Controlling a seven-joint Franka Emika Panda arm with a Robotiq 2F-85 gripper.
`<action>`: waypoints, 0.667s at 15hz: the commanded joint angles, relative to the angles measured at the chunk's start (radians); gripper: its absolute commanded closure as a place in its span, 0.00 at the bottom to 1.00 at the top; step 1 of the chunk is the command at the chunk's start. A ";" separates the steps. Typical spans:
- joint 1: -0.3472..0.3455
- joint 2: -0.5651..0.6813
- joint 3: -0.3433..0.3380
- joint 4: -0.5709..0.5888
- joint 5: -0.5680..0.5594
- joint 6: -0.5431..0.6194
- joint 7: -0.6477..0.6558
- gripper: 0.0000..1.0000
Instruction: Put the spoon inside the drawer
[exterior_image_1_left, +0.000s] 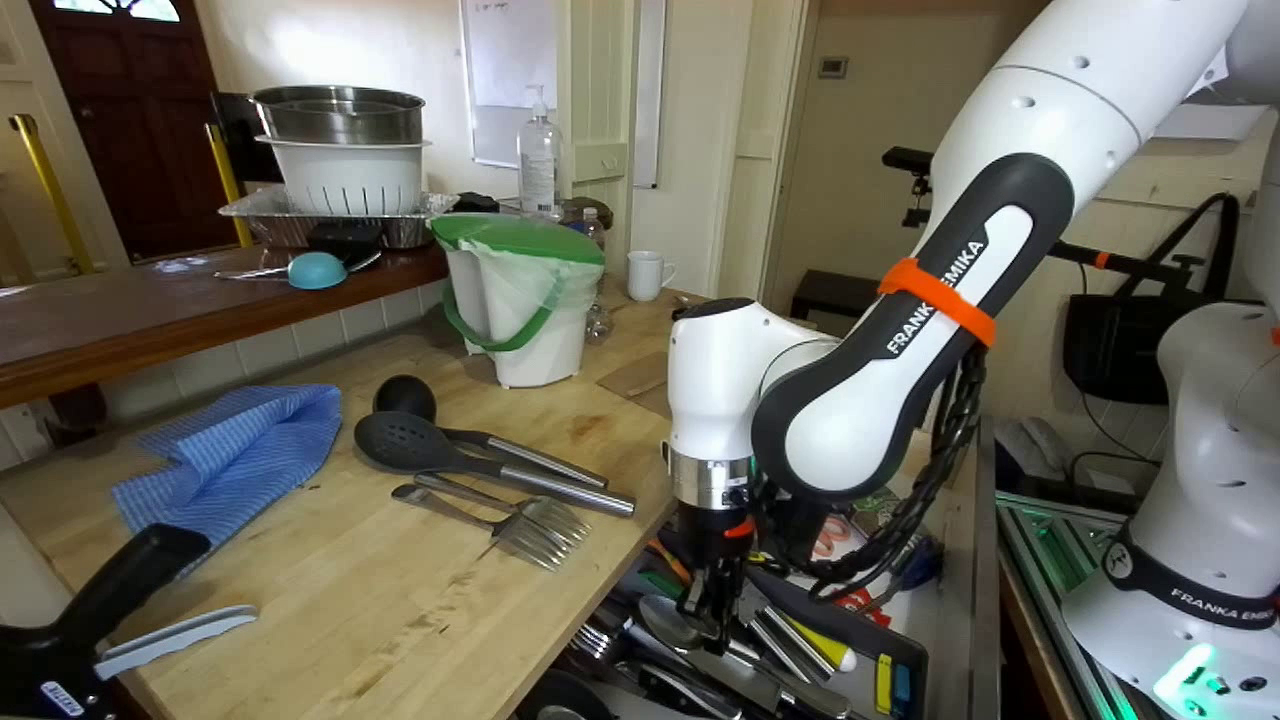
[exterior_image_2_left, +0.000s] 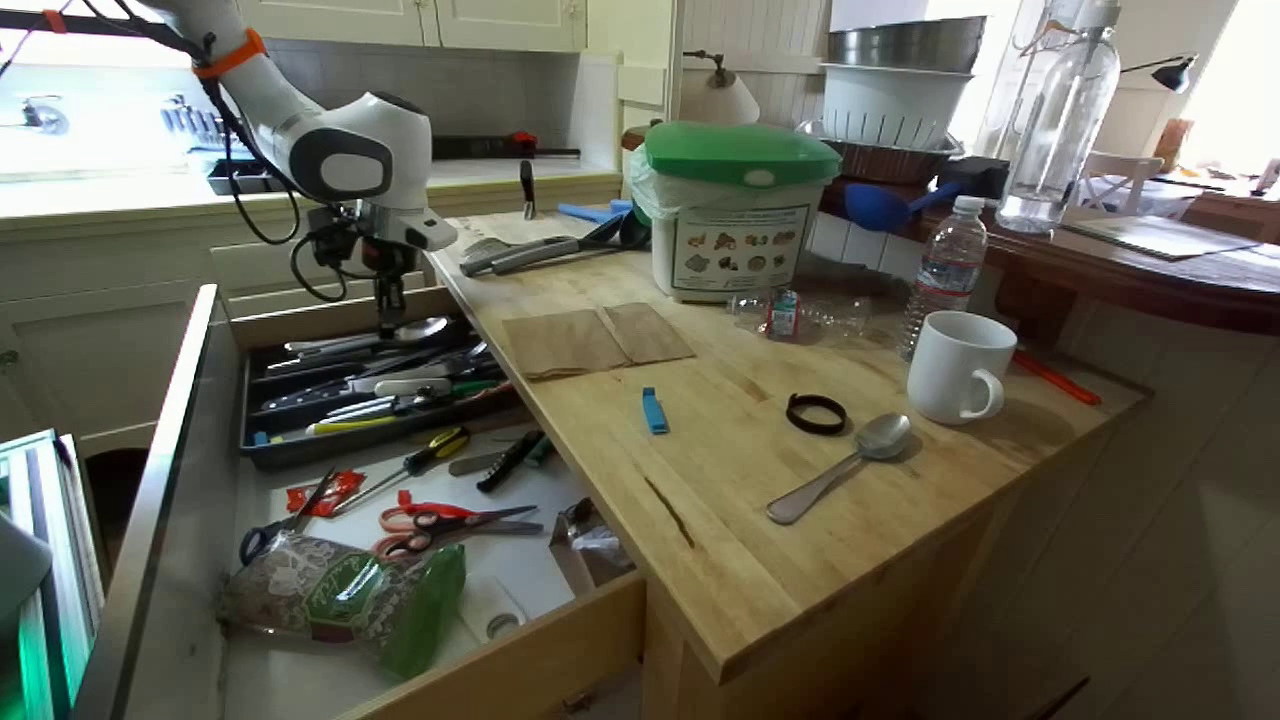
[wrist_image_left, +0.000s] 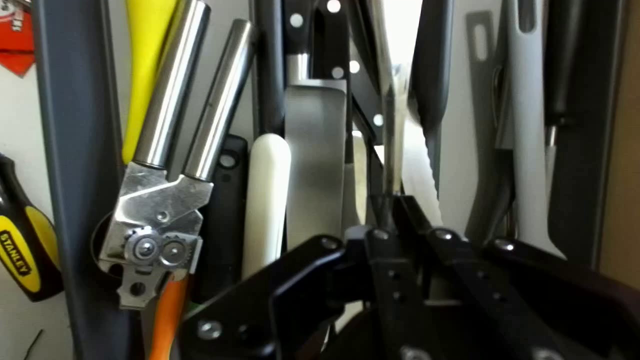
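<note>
The spoon (exterior_image_1_left: 668, 622) is a shiny silver metal spoon low inside the drawer, over the utensil tray. Its bowl also shows in an exterior view (exterior_image_2_left: 423, 328). The wide wooden drawer (exterior_image_2_left: 515, 660) stands open and is full of mixed utensils and tools; its side also shows in an exterior view (exterior_image_1_left: 972, 580). My gripper (exterior_image_1_left: 715, 632) points down into the tray, and it also shows in an exterior view (exterior_image_2_left: 387, 322). In the wrist view the fingertips (wrist_image_left: 394, 198) are closed on the spoon's slim handle (wrist_image_left: 397, 115). The bowl is hidden there; I cannot tell whether the spoon touches the utensils below.
A dark utensil tray (wrist_image_left: 80, 175) holds knives and a can opener (wrist_image_left: 155, 210). On the table are two forks (exterior_image_1_left: 540, 535), a black slotted spoon (exterior_image_1_left: 400, 442), a ladle (exterior_image_1_left: 405, 398), a green-lidded bin (exterior_image_2_left: 735, 210), a mug (exterior_image_2_left: 950, 360) and another metal spoon (exterior_image_2_left: 884, 437).
</note>
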 joint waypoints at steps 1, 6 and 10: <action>0.035 0.082 -0.015 0.063 -0.007 0.075 0.107 0.98; 0.070 0.150 -0.051 0.120 -0.044 0.098 0.188 0.98; 0.089 0.176 -0.099 0.137 -0.102 0.094 0.209 0.98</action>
